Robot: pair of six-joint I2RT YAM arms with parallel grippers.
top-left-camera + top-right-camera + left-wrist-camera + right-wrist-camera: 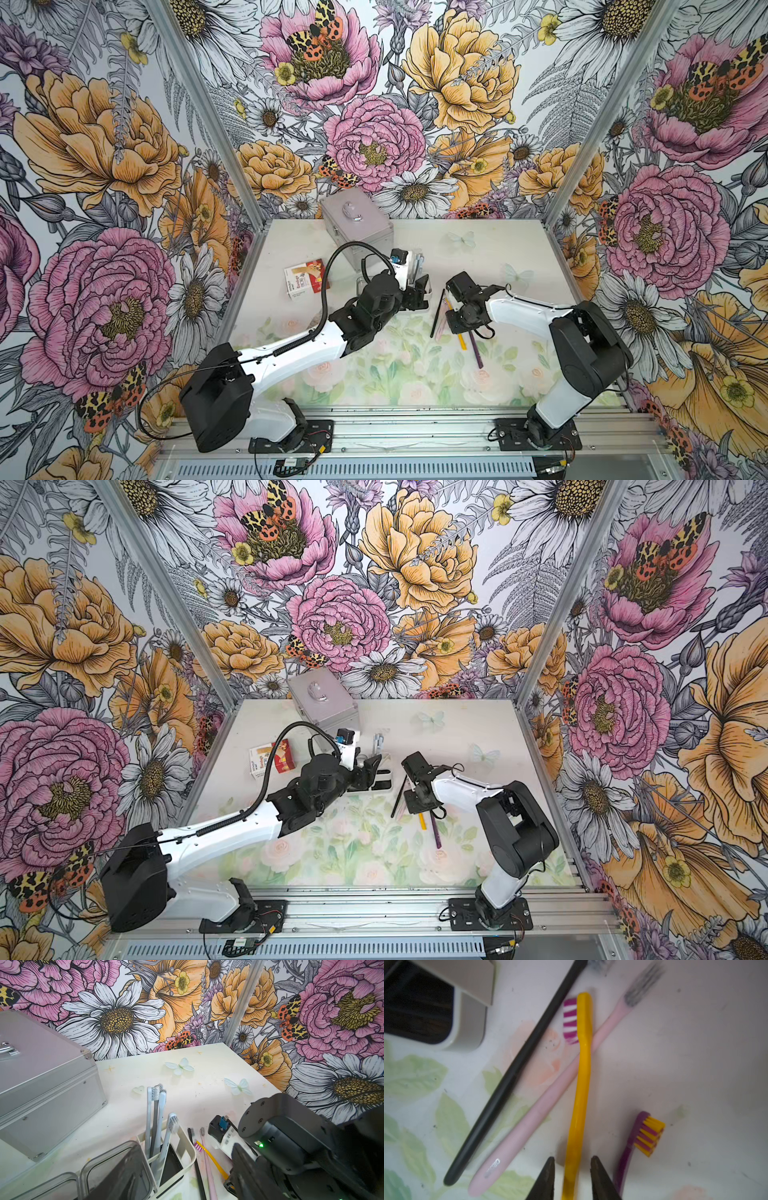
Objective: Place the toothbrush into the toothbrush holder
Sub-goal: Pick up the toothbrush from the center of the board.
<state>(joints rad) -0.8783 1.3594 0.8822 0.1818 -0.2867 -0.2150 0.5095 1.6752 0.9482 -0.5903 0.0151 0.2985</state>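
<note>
As the yellow toothbrush (581, 1076) is being shown lying flat on the flower-printed table (478, 249), its handle is being straddled by the right gripper (572, 1159). The two dark fingers (548, 1178) are being held apart, one on either side of the handle, with a gap showing between each and the plastic. The brush is being pictured just beside the white end of the toothbrush holder (192, 1153). Its magenta-and-white striped bristles are nearest the rack, and its neck is crossing over a pink toothbrush (529, 1118). A black toothbrush (512, 1072) is being seen alongside the pink one, and a purple toothbrush (627, 1153) on the yellow brush's other side.

At the holder, the left gripper (417, 291) is being held with its fingers spread wide. One finger (124, 1172) is being seen through the wall of a clear cup (89, 1167), though whether the rack is being touched cannot be told. Several pale toothbrushes (160, 1118) are being kept upright in the white slotted compartment. Behind the rack a silver case (47, 1076) is being shown by the back wall, with a red-and-white box (305, 277) lying near it.
</note>
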